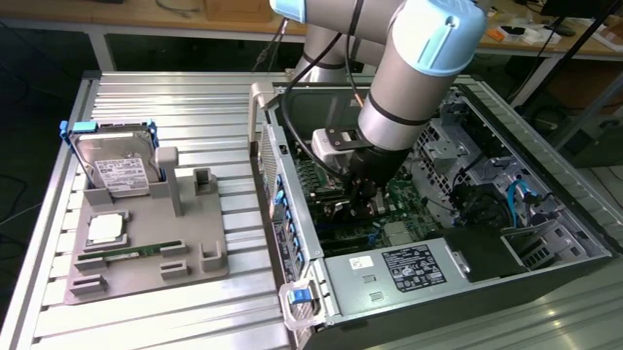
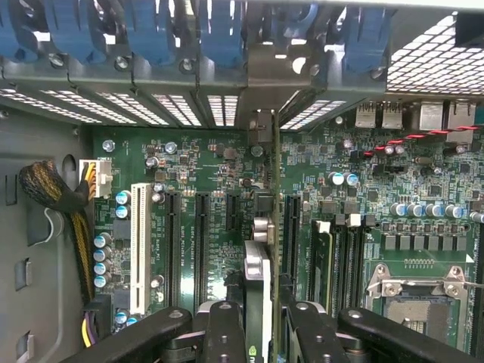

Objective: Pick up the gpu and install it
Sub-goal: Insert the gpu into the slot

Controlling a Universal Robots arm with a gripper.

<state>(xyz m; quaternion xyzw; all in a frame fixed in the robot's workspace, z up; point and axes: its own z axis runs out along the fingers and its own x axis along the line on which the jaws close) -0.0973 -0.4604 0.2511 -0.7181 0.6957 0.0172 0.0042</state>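
The gripper (image 2: 261, 333), partly closed, clamps the gpu (image 2: 257, 283) edge-on between its fingers, the card standing upright over the motherboard (image 2: 189, 170) slots inside the open computer case (image 1: 570, 208).

Ribbed aluminium table (image 1: 175, 95) — brightly lit; wooden workbench (image 1: 117, 16) behind; dark floor (image 1: 20, 146).

We see a bench (image 1: 156, 95) of ribbed bare metal with a bright, brushed sheen. The hard drive (image 1: 115, 164) has a shiny metal shell and a white paper label; its holder (image 1: 146, 227) is matt grey plastic. The arm (image 1: 413, 80) looks satin grey, with glossy pale-blue caps. The motherboard (image 2: 189, 166) is glossy green laminate. The gpu (image 2: 259, 295) shows dull silver metal between matt black fingers of the tool (image 2: 261, 336).
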